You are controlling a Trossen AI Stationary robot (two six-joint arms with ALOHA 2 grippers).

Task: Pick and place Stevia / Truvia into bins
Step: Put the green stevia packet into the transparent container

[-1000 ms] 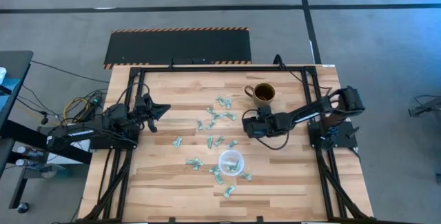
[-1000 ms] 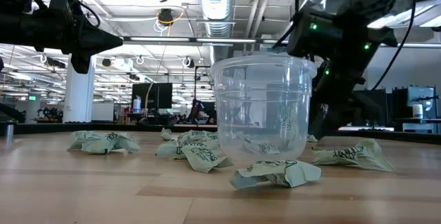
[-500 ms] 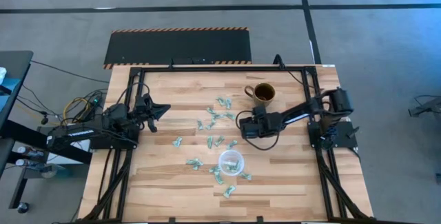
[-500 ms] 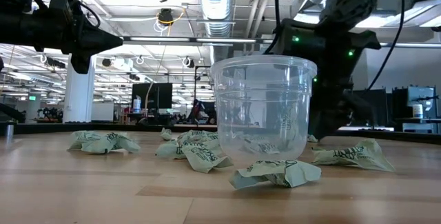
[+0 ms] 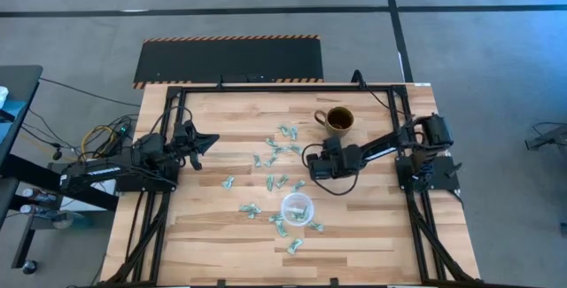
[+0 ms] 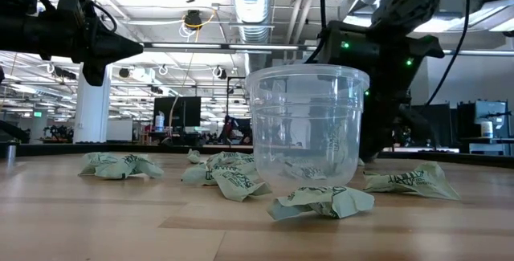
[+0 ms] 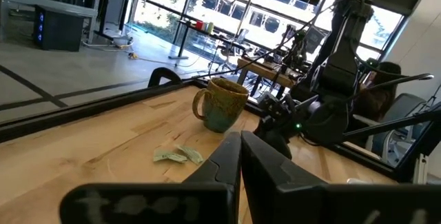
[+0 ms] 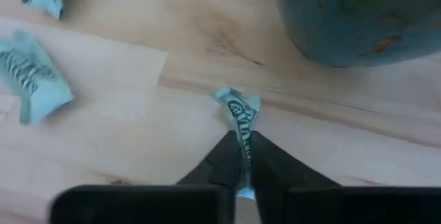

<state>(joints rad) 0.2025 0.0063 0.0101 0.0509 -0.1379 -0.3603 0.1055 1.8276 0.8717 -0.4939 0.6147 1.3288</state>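
Several pale green Stevia / Truvia sachets (image 5: 275,153) lie flat and scattered on the wooden table around a clear plastic cup (image 5: 297,208), which also shows in the low view (image 6: 307,124). My right gripper (image 5: 307,169) is low over the table between the cup and a brown mug (image 5: 339,120), shut on one sachet (image 8: 238,112). My left gripper (image 5: 213,139) hangs shut above the table's left part, away from the sachets, with nothing between its fingers (image 7: 240,145). My right gripper pinches one sachet between its two fingertips (image 8: 227,151), at the sachet's near end (image 8: 241,136). The sachet stands on edge between them, and its far end (image 8: 236,101) sticks out beyond the tips. Whether it is clear of the table I cannot tell.
The brown mug (image 8: 358,17) stands close beyond the held sachet. Two more sachets (image 8: 31,79) lie off to one side of it. Crumpled sachets (image 6: 321,201) lie in front of and beside the cup. Black frame rails (image 5: 168,146) run along both table sides.
My right gripper has barely moved, staying low among the sachets beside the mug. The cup and the other sachets have stayed where they were.
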